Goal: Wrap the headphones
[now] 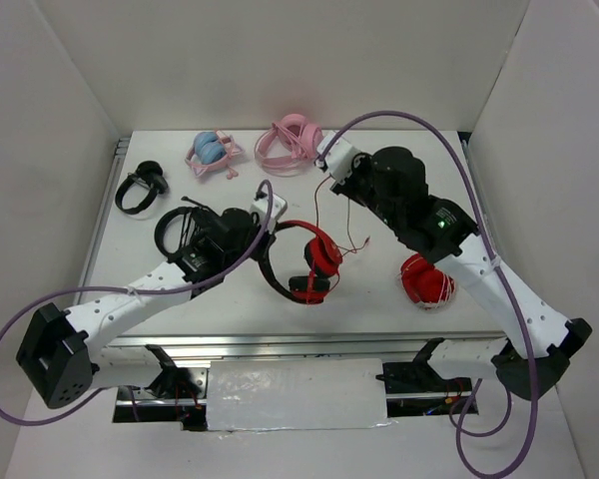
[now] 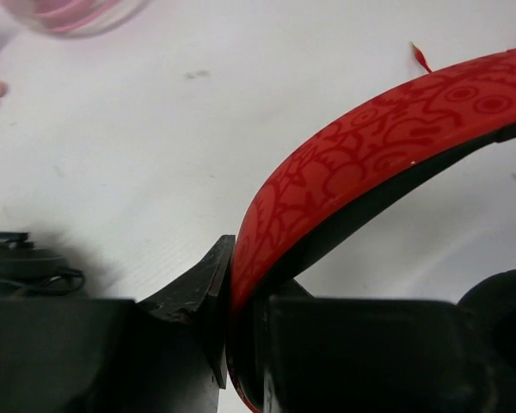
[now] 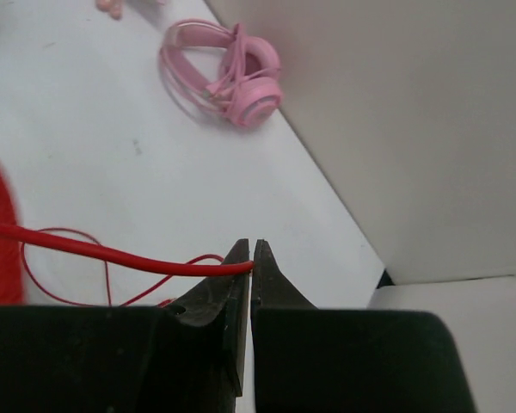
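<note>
The red headphones [image 1: 309, 261] with black lining and black ear cushions are held up over mid-table. My left gripper [image 1: 267, 228] is shut on the headband; in the left wrist view the patterned red band [image 2: 370, 146] runs up and right from between the closed jaws of the gripper [image 2: 241, 292]. My right gripper [image 1: 326, 160] is at the back of the table, shut on the thin red cable [image 1: 317, 205], which hangs down toward the ear cups. In the right wrist view the cable [image 3: 112, 252] ends pinched at the tips of the gripper [image 3: 252, 258]; more cable loops lie on the table below.
Pink headphones [image 1: 290, 143] lie at the back, also seen in the right wrist view [image 3: 232, 73]. A blue-and-pink pair [image 1: 212, 152] and a black pair [image 1: 140, 187] lie back left. Another black pair [image 1: 178, 235] sits under my left arm. A folded all-red pair [image 1: 426, 280] lies right.
</note>
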Controlling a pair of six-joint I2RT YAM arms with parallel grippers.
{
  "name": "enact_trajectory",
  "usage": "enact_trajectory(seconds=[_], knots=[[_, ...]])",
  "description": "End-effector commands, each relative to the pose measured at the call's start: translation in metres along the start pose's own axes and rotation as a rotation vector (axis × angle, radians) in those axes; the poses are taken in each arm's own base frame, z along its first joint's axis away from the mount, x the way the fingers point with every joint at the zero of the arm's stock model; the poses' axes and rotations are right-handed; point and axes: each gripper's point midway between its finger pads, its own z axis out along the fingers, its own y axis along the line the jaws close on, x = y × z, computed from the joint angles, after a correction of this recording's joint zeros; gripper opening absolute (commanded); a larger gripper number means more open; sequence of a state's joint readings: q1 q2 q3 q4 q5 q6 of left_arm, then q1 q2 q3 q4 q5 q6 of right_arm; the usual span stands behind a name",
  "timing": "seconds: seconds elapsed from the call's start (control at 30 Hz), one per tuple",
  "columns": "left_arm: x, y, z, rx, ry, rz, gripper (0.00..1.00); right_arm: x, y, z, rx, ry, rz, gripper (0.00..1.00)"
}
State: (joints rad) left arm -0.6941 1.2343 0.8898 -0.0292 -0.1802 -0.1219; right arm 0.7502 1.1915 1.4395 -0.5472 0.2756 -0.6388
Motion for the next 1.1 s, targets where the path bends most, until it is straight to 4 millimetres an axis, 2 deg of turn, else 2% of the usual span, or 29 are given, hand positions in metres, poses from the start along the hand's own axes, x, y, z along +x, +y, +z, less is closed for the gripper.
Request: enact_trajectory(seconds=[0.0, 0.03, 0.07, 0.1, 0.17, 0.2, 0.27, 0.3, 0.37, 0.43, 0.47, 0.53, 0.57, 0.63, 0.7, 0.73, 0.8, 0.87, 0.9, 0.93, 0.97, 1.0, 1.03, 1.07], knots=[[-0.017, -0.039, -0.013, 0.162, -0.094, 0.110, 0.00, -0.032, -0.043, 0.006, 0.093, -0.078, -0.043, 0.00], [-0.016, -0.045, -0.017, 0.185, -0.099, 0.121, 0.00, -0.041, -0.053, 0.005, 0.108, -0.102, -0.032, 0.00], [-0.019, -0.058, -0.024, 0.238, -0.120, 0.134, 0.00, -0.043, -0.055, 0.008, 0.100, -0.104, -0.030, 0.00], [-0.012, -0.063, -0.026, 0.256, -0.112, 0.141, 0.00, -0.040, -0.061, 0.013, 0.109, -0.096, -0.015, 0.00], [-0.016, -0.072, -0.039, 0.285, -0.140, 0.150, 0.00, -0.038, -0.066, 0.028, 0.108, -0.096, 0.011, 0.00], [-0.014, -0.074, -0.043, 0.294, -0.144, 0.153, 0.00, -0.028, -0.077, 0.033, 0.129, -0.077, 0.036, 0.00], [-0.022, -0.078, -0.057, 0.314, -0.181, 0.157, 0.00, -0.018, -0.075, 0.052, 0.091, -0.068, 0.103, 0.00], [-0.024, -0.081, -0.061, 0.326, -0.189, 0.159, 0.00, -0.001, -0.079, 0.064, 0.085, -0.033, 0.136, 0.00], [-0.032, -0.085, -0.077, 0.354, -0.229, 0.159, 0.00, 0.010, -0.069, 0.080, 0.019, -0.035, 0.225, 0.00], [-0.042, -0.090, -0.092, 0.394, -0.280, 0.202, 0.00, 0.036, -0.066, 0.099, -0.004, 0.013, 0.313, 0.00], [-0.048, -0.092, -0.099, 0.409, -0.300, 0.202, 0.00, 0.040, -0.060, 0.106, -0.037, 0.011, 0.339, 0.00], [-0.057, -0.097, -0.113, 0.451, -0.340, 0.200, 0.00, 0.064, -0.050, 0.123, -0.066, 0.059, 0.395, 0.00], [-0.062, -0.099, -0.119, 0.470, -0.361, 0.202, 0.00, 0.069, -0.044, 0.128, -0.085, 0.063, 0.430, 0.00], [-0.069, -0.105, -0.131, 0.519, -0.389, 0.200, 0.00, 0.083, -0.023, 0.140, -0.152, 0.082, 0.464, 0.00], [-0.080, -0.112, -0.144, 0.572, -0.423, 0.193, 0.00, 0.090, -0.007, 0.148, -0.187, 0.073, 0.488, 0.00], [-0.086, -0.113, -0.149, 0.581, -0.444, 0.194, 0.00, 0.087, -0.007, 0.152, -0.186, 0.051, 0.492, 0.00], [-0.099, -0.115, -0.159, 0.599, -0.475, 0.112, 0.00, 0.089, 0.004, 0.158, -0.217, 0.046, 0.532, 0.00], [-0.116, -0.108, -0.163, 0.558, -0.505, 0.037, 0.00, 0.088, 0.014, 0.162, -0.242, 0.040, 0.634, 0.00], [-0.123, -0.103, -0.161, 0.529, -0.498, -0.056, 0.00, 0.087, 0.030, 0.164, -0.303, 0.011, 0.670, 0.00], [-0.139, -0.090, -0.162, 0.454, -0.520, -0.114, 0.00, 0.082, 0.037, 0.161, -0.322, -0.013, 0.714, 0.00], [-0.145, -0.081, -0.156, 0.392, -0.507, -0.209, 0.00, 0.094, 0.063, 0.158, -0.368, 0.025, 0.820, 0.00], [-0.160, -0.059, -0.156, 0.277, -0.534, -0.285, 0.00, 0.077, 0.062, 0.154, -0.388, -0.062, 0.837, 0.00], [-0.167, -0.053, -0.155, 0.236, -0.538, -0.319, 0.00, 0.072, 0.069, 0.151, -0.398, -0.097, 0.876, 0.00], [-0.170, -0.047, -0.148, 0.195, -0.531, -0.377, 0.00, 0.087, 0.100, 0.145, -0.446, -0.057, 0.966, 0.00]])
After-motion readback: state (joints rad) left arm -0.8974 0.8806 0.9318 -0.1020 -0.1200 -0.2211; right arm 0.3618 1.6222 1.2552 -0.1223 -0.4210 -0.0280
